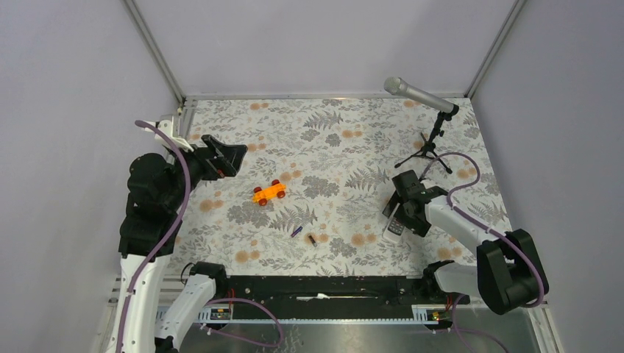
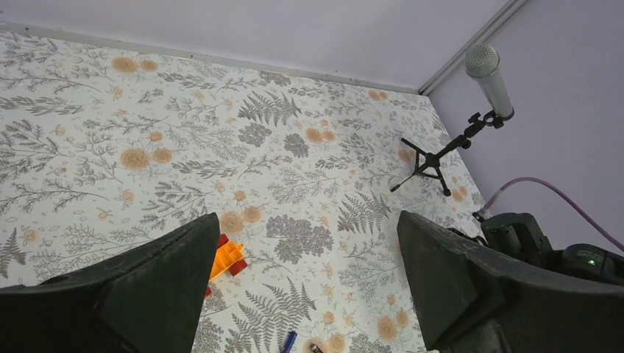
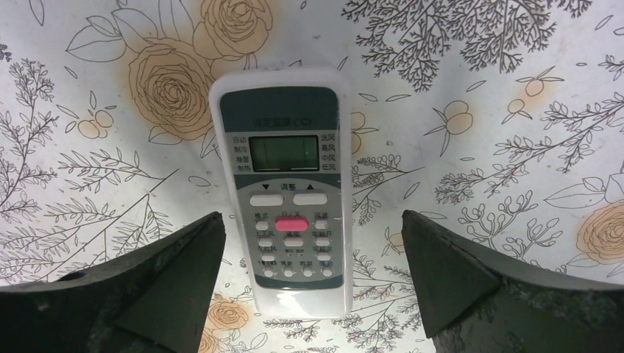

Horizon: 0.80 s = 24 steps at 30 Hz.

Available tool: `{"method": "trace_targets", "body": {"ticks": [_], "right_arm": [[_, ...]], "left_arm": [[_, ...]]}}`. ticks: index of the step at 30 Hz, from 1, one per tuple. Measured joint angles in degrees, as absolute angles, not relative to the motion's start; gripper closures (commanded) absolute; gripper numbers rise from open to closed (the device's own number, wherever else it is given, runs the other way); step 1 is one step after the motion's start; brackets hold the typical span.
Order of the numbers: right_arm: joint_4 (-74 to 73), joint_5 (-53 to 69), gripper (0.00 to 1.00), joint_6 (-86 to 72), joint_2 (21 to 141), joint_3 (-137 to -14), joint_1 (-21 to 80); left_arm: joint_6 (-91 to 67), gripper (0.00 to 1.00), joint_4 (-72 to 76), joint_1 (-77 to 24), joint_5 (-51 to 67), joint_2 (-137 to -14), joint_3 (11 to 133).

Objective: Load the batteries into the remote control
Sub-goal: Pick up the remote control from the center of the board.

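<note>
your right gripper [image 3: 310, 218] hangs over the remote [image 3: 285, 184], its fingers spread wide on either side and not touching it. the remote lies face up on the flowered table [image 1: 346, 140], screen and buttons showing, on the right side and not far from the microphone stand [image 1: 430, 147]. your left gripper [image 1: 224, 158] sits above the left side of the table, fingers wide apart with nothing between them. the two batteries lie near the front edge, roughly midway between your arms. the blue-purple battery [image 1: 296, 231] is on the left and the dark battery [image 1: 312, 240] is just beside it on the right, and the two are not touching. the orange toy car [image 1: 269, 193] sits a little behind them, well apart from the remote.
</note>
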<state>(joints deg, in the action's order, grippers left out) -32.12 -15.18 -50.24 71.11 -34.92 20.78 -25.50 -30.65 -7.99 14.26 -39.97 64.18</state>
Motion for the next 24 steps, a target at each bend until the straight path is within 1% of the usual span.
{"method": "trace_targets", "body": {"ticks": [4,6,9,11,12,17,18,21,24], "right_arm": [[-32.0,-15.8,0.05,-49.9,72.2,-35.4,21.8],[-32.0,-16.1,0.08,-49.8,72.6,-35.5,22.1],[-32.5,-16.2,0.18,-49.5,73.3,-35.5,22.6],[-33.0,-16.6,0.2,-49.7,74.0,-35.6,23.4],[-33.6,-16.9,0.24,-49.9,74.6,-35.8,23.8],[-34.9,-17.3,0.56,-51.5,78.3,-38.2,25.4],[-34.9,-17.4,0.61,-51.4,78.4,-38.3,25.6],[-34.6,-17.4,0.64,-51.4,77.9,-38.1,25.8],[-33.5,-16.5,0.64,-50.4,75.5,-37.2,25.8]], "left_arm": [[-25.6,0.01,-30.3,-8.0,13.3,-39.9,63.3],[-25.7,0.01,-30.3,-8.0,12.8,-39.9,62.9],[-25.7,0.01,-30.3,-8.0,12.1,-39.9,62.8],[-25.7,0.01,-30.3,-8.0,11.8,-39.8,62.6],[-25.7,0.01,-30.3,-8.0,11.7,-39.9,62.5],[-25.7,0.01,-30.3,-8.0,12.1,-40.0,61.2],[-25.7,0.01,-30.3,-8.0,12.2,-40.1,60.9],[-25.8,0.01,-30.4,-8.0,12.3,-40.6,60.0],[-25.8,0.01,-30.3,-8.0,12.9,-40.8,59.2]]}}
